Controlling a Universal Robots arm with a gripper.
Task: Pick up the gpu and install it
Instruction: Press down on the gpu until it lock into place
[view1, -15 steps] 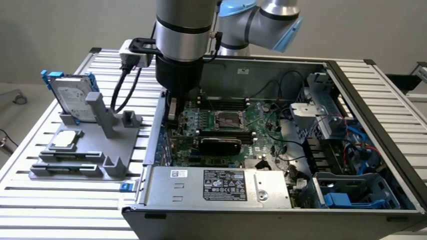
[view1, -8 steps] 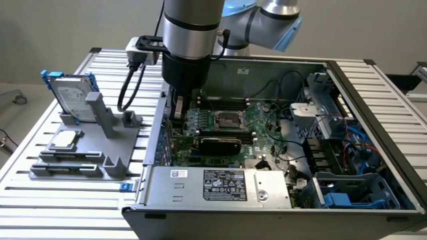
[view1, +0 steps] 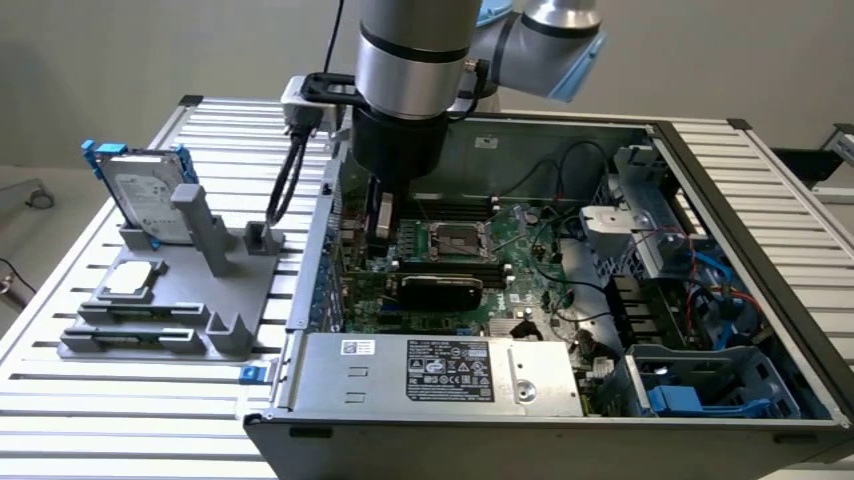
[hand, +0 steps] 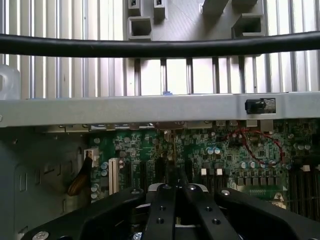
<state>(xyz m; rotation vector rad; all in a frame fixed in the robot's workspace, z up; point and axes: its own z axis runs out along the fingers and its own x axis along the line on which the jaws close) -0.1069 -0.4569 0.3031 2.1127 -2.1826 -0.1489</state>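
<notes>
The gpu (view1: 438, 289), a black-shrouded card, lies across the green motherboard (view1: 527, 250) inside the open computer case (view1: 694, 180), in front of the processor socket (view1: 451, 238). My gripper (view1: 384, 240) hangs just behind the card and slightly to the exterior view's left, close to the case's side wall. Its fingers are shut and I see nothing between them. In the wrist view the gripper (hand: 175, 182) points down at the motherboard (hand: 225, 150), with its black links meeting in the middle. The card is hidden there.
A grey fixture (view1: 160, 300) on the slatted table holds a hard drive in a blue frame (view1: 140, 195) and a small silver processor chip (view1: 131, 278). The power supply (view1: 441, 370) fills the case's near corner. A black cable (hand: 160, 47) crosses above the case wall (hand: 150, 107).
</notes>
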